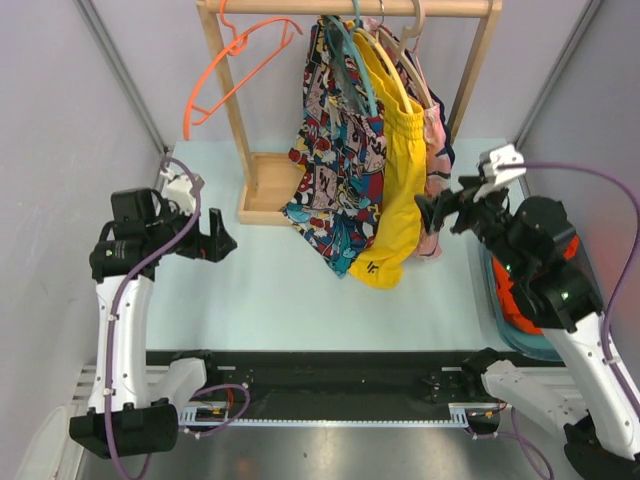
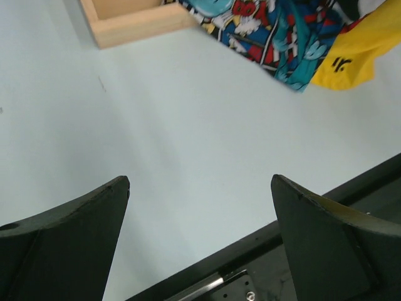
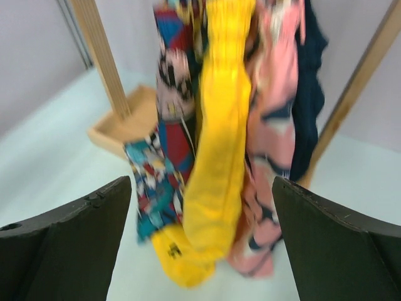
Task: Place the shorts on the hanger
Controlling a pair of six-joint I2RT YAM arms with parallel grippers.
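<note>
The comic-print shorts [image 1: 335, 170] hang from the wooden rack's rod, draped on the thin teal hanger [image 1: 352, 55], whose hook goes up to the rod. Their lower edge reaches the table. My right gripper [image 1: 440, 212] is open and empty, a short way to the right of the hanging clothes and touching none of them. Its wrist view shows the shorts [image 3: 164, 147] ahead between the wide fingers [image 3: 75, 244] of the right gripper [image 3: 202, 182]. My left gripper [image 1: 215, 240] is open over bare table, left of the rack. From the left gripper [image 2: 200, 180] the shorts' hem [image 2: 276, 31] shows far ahead.
Plain yellow shorts [image 1: 395, 190], pink patterned shorts [image 3: 276, 125] and a dark garment [image 3: 310, 81] hang right of the comic shorts. An orange hanger [image 1: 235, 70] hangs at the rod's left end. The rack's wooden base [image 1: 268, 190] sits on the table. A teal bin [image 1: 505, 320] stands at the right.
</note>
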